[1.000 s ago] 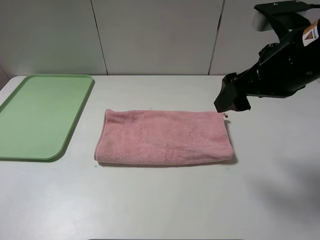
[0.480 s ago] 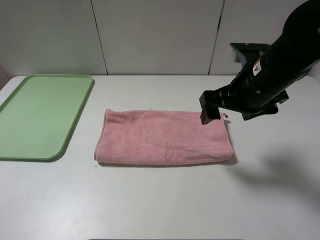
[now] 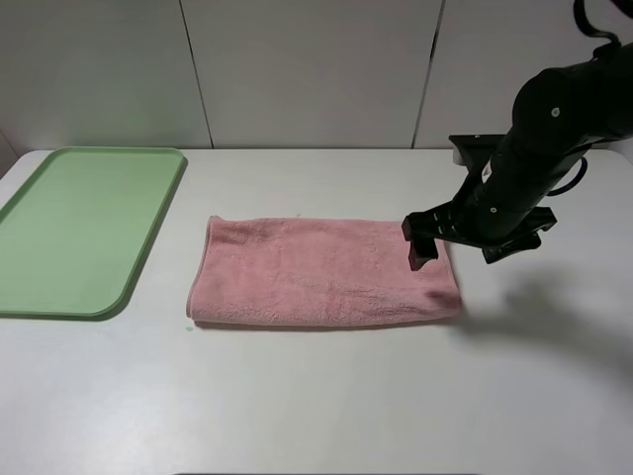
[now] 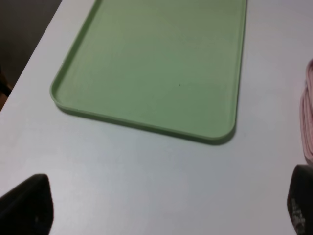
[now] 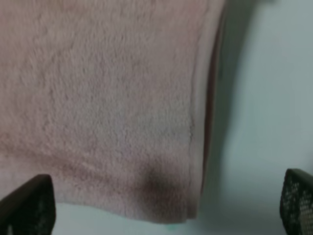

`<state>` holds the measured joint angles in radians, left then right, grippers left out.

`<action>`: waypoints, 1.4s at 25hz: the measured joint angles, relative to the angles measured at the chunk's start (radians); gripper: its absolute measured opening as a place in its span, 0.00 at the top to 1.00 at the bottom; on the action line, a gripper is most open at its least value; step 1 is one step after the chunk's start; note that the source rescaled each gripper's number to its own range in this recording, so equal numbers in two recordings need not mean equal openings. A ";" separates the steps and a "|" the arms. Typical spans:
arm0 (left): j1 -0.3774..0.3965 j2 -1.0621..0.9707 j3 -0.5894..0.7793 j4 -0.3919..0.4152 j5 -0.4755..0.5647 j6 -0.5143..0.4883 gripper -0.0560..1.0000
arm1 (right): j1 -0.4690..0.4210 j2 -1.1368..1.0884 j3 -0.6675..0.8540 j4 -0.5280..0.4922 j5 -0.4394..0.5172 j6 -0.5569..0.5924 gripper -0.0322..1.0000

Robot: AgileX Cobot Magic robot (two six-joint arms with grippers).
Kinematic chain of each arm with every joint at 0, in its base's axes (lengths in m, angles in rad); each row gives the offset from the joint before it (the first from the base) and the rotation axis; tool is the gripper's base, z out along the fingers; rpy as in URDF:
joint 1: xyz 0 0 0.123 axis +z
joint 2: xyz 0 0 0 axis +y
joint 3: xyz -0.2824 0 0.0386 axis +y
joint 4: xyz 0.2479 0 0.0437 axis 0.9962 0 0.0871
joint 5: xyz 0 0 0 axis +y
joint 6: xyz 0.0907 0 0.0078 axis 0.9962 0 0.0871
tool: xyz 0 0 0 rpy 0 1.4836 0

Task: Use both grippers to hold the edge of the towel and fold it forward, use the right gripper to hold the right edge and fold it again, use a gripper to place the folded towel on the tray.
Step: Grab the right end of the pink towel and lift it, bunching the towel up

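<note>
The pink towel (image 3: 321, 272) lies flat on the white table, folded once into a long strip. My right gripper (image 3: 460, 247) hangs open just above the towel's right end, one finger over the cloth and one beyond the edge. In the right wrist view the towel's right edge (image 5: 98, 88) fills the frame between the spread fingertips (image 5: 27, 203) of my right gripper (image 5: 161, 203). The green tray (image 3: 79, 223) sits at the left, holding nothing. My left gripper (image 4: 164, 203) is open over bare table near the tray (image 4: 156, 63); the towel's left edge (image 4: 309, 122) shows at the side.
The white table (image 3: 316, 396) stretches in front of the towel. A grey panelled wall (image 3: 316, 69) stands behind. The left arm is out of the exterior view.
My right arm has swung down and lowered from above the table's back right to just above the towel's right end. The towel and tray have not moved.
</note>
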<state>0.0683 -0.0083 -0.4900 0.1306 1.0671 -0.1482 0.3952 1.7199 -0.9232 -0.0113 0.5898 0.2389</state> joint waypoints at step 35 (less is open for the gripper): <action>0.000 0.000 0.000 0.000 -0.001 0.000 0.04 | -0.072 0.249 -0.015 0.002 -0.208 -0.052 0.42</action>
<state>0.0683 -0.0083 -0.4900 0.1306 1.0660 -0.1482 0.3230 1.9689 -0.9381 -0.0090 0.3815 0.1868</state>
